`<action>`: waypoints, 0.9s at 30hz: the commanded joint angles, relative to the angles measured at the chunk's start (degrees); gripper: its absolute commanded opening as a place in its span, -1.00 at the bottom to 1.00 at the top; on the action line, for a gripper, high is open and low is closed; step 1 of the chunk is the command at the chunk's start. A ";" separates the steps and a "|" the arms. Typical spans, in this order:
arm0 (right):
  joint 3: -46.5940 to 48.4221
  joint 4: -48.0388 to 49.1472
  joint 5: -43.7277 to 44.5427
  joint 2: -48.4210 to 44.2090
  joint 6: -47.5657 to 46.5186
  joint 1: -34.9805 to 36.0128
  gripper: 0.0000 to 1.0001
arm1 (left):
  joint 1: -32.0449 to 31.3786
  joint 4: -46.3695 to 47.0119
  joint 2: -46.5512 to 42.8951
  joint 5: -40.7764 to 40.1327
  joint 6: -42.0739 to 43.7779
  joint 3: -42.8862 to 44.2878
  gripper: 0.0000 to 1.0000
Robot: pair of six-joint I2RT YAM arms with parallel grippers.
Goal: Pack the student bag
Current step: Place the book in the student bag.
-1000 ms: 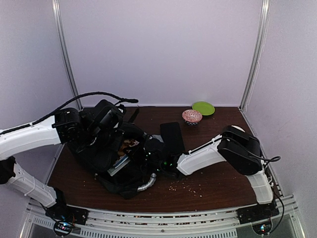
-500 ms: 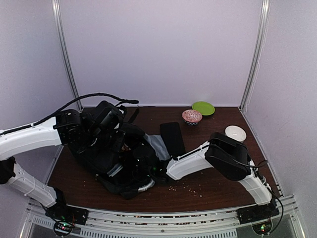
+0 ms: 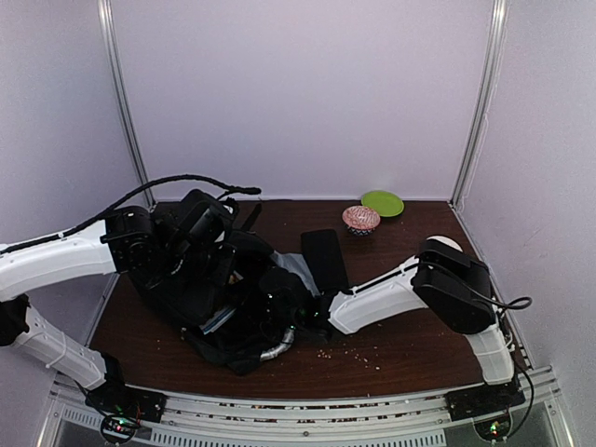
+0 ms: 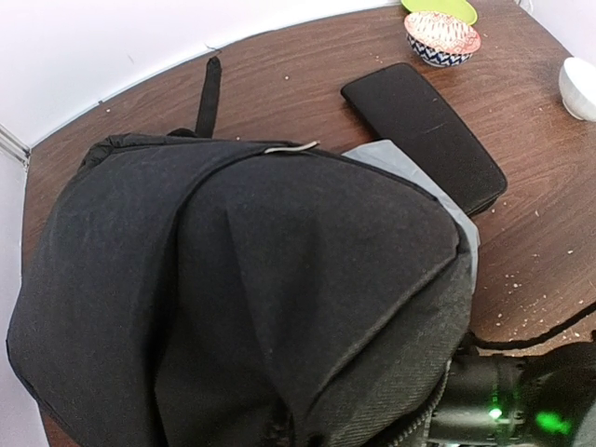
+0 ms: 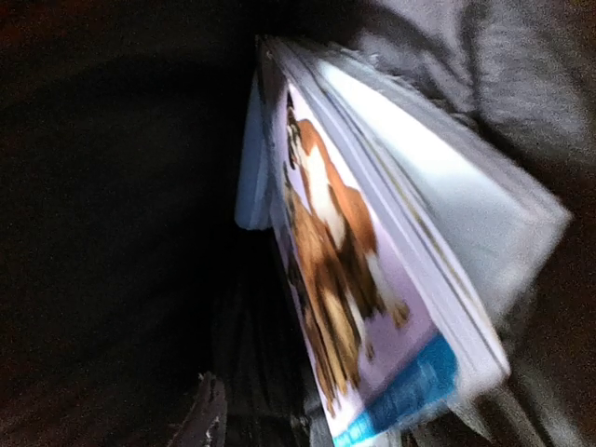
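Note:
The student bag [image 3: 209, 303] lies at the table's left, large, black and soft, with its silvery handle [image 3: 277, 346] toward the front. My left gripper [image 3: 219, 256] is shut on the bag's top flap and holds it raised. In the left wrist view the black fabric [image 4: 242, 279] hides the fingers. My right gripper [image 5: 296, 419] is inside the bag and open. One finger [image 5: 209, 412] shows at the lower left. A book with horses on its cover [image 5: 372, 279] rests inside, apart from that finger. From above, the bag hides the right fingertips.
A flat black case [image 3: 323, 259] and a grey pouch [image 3: 300, 270] lie just right of the bag. A pink patterned bowl [image 3: 360, 219] and a green plate [image 3: 383, 202] stand at the back. A white bowl [image 3: 447, 243] peeks from behind my right arm. Crumbs [image 3: 349, 352] dot the front.
My right gripper pushed further left into the bag, then drew back a little, and its jaws opened off the book. The left arm kept the flap raised without moving.

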 commanded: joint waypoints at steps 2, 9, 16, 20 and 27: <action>-5.17 -3.73 -0.02 -6.03 -2.24 -0.49 0.19 | -0.73 8.57 -2.22 0.30 -0.96 1.34 -1.00; -9.15 -3.34 -0.22 -7.40 -2.24 -0.86 -0.10 | -0.67 8.51 -1.98 0.91 -0.98 1.44 -1.00; -6.12 -2.44 -1.90 -4.52 -1.74 -1.19 -0.70 | -0.66 8.57 -1.53 1.73 -1.21 1.69 -1.00; -3.98 -2.52 -2.47 -2.85 -1.58 -1.62 -0.93 | -0.65 8.61 -1.53 2.27 -1.22 1.67 -1.00; 2.06 -3.65 -4.50 1.33 -1.46 -2.49 -1.00 | -0.65 9.08 -1.85 3.24 -1.17 1.69 -1.00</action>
